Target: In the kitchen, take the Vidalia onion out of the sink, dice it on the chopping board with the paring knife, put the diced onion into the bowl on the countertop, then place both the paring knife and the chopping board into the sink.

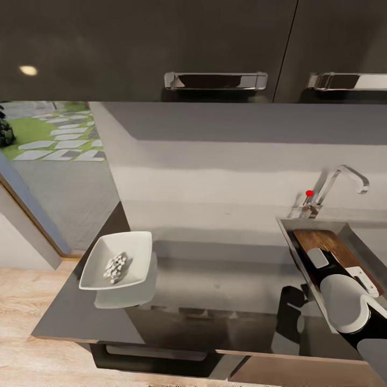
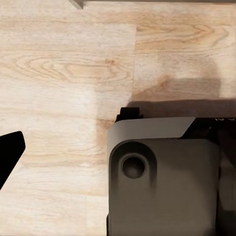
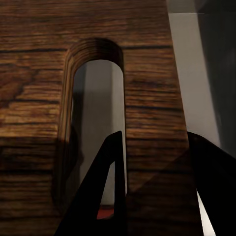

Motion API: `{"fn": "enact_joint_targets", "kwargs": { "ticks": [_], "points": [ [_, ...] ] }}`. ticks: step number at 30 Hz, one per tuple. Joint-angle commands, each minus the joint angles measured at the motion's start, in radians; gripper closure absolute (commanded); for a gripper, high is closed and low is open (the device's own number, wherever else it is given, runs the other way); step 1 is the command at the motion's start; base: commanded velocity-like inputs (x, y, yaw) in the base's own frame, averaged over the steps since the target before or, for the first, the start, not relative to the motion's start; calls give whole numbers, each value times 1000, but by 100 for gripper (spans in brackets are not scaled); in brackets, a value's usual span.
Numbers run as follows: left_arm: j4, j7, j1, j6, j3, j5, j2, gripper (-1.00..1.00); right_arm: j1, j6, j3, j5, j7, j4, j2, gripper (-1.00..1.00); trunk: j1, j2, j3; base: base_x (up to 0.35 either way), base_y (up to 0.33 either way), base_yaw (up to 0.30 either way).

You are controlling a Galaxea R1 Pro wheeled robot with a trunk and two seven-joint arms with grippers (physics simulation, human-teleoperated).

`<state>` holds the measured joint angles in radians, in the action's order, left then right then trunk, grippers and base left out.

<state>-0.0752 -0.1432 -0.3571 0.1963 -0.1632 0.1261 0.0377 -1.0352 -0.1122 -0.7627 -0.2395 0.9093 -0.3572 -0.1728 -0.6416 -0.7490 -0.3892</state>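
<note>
1. From the head view I see the grey counter [image 1: 226,279] with the white square bowl [image 1: 119,259] near its left edge, well apart from the sink [image 1: 344,228] at the counter's right end.
2. The diced onion [image 1: 115,267] lies in the bowl as a small heap of white cubes, toward the bowl's near side.
3. The chopping board [image 1: 322,241] is inside the sink basin, lying along it, with the angular chrome tap [image 1: 338,185] and its red dot behind the basin's far edge.
4. My right arm [image 1: 346,303] reaches down into the sink over the near part of the board and hides that part.
5. In the right wrist view the right hand [image 3: 152,187] has one dark finger [image 3: 105,191] through the board's oval handle slot and the other past the board's edge, so the strip of wood sits between them; I read it as clamped on the board.
6. A small patch of red [image 3: 104,213] shows low in the slot; I cannot tell what it is.
7. The left wrist view looks down on the pale wooden floor [image 2: 64,73] and the robot's grey base [image 2: 162,182]. A dark fingertip [image 2: 10,152] of the left hand pokes in at the picture's edge; I cannot tell whether that hand is open or closed.
</note>
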Motion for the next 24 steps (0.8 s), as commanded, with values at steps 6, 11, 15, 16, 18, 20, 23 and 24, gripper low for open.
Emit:
{"fn": "enact_joint_targets", "kwargs": {
  "ticks": [6,11,15,16,18,20,23,24],
  "points": [
    [-5,-1,-2,8,-9,10,1,-100,-1,-10,2,-9,2,0,-1,100,0,-1,-3,1,0,0],
    [-5,-1,-2,8,-9,10,1,-100,-1,-9,2,-9,1,0,-1,100,0,-1,-3,0,0,0],
    [-5,-1,-2,8,-9,10,1,-100,-1,-9,1,-9,1,0,-1,100,0,-1,-3,0,0,0],
    [-5,-1,-2,8,-9,10,1,-100,-1,-9,1,-10,1,0,-1,100,0,-1,-3,0,0,0],
    [-5,-1,-2,8,-9,10,1,-100,-1,-9,1,-10,0,0,0,100,0,-1,-3,0,0,0],
    [-5,-1,-2,8,-9,10,1,-100,-1,-9,2,-10,0,0,0,100,0,-1,-3,0,0,0],
    [-5,-1,-2,8,-9,10,1,-100,-1,-9,2,-10,-1,0,0,100,0,-1,-3,0,0,0],
    [-5,-1,-2,8,-9,10,1,-100,-1,-8,2,-10,-1,0,0,100,0,-1,-3,0,0,0]
  ]
}}
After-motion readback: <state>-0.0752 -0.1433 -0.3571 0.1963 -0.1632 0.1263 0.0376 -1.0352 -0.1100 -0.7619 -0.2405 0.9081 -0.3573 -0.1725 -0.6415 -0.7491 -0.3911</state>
